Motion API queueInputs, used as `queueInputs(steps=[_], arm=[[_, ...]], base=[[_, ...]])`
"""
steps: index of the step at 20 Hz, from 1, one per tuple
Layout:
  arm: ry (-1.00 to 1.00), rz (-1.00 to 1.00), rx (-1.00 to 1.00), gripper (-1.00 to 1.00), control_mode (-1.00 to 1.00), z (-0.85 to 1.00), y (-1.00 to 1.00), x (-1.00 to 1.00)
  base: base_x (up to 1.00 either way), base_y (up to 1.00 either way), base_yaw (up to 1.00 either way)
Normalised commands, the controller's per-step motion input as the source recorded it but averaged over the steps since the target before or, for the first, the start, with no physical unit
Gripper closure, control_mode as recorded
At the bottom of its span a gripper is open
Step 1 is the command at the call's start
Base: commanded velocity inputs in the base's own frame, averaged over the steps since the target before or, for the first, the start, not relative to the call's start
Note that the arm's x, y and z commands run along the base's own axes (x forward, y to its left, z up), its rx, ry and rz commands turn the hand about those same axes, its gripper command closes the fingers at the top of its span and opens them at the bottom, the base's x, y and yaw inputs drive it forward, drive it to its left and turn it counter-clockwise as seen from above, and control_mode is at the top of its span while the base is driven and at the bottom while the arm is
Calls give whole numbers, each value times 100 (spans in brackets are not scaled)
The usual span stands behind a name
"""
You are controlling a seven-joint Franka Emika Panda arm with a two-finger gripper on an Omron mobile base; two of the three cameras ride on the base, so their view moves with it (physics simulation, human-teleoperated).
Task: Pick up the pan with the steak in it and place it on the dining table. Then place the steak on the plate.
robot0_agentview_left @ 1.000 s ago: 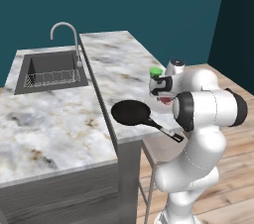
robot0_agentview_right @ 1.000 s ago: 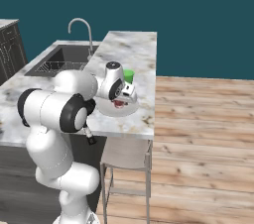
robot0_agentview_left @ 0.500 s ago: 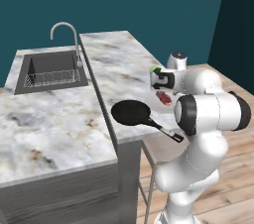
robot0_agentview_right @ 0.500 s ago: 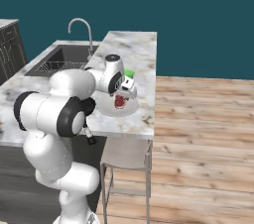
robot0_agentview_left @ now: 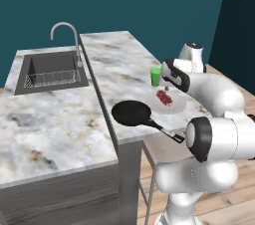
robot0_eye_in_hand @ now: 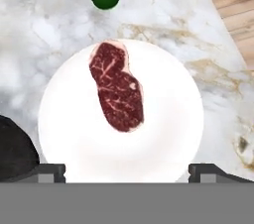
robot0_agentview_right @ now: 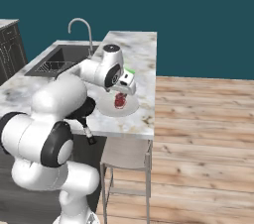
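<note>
- Claw (robot0_eye_in_hand: 127, 171): open and empty, fingertips spread wide at the bottom of the hand view, poised above the plate.
- Steak (robot0_eye_in_hand: 117, 86): lies flat on the plate, long axis running from 11 to 5 o'clock in the hand view, a little off centre toward 12 o'clock.
- Plate (robot0_eye_in_hand: 168, 134): rests on the marble desk (robot0_agentview_left: 114, 64), just beside the pan.
- Pan (robot0_agentview_left: 132, 113): sits empty on the desk at the plate's 9 o'clock in the left base view; handle points toward 4 o'clock, past the desk edge.
- Green cup (robot0_agentview_left: 156, 76): stands on the desk at the plate's 12 o'clock.
- Sink (robot0_agentview_left: 52, 72): with tap, well apart at 10 o'clock.
</note>
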Motion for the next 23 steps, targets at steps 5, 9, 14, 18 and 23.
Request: queueInputs(steps=[5,9,14,18,23], arm=[[-12,4,0,-100,-100,28,-3,-99],[-6,6,-3,-100,-100,20,0,-100],[-11,15,-1,-100,-100,7,0,-83],[-35,11,-2,-100,-100,0,0,-64],[-13,2,1,-100,-100,5,-2,-19]], base=[[0,0,0],[0,0,0],[0,0,0],[0,0,0],[0,0,0]])
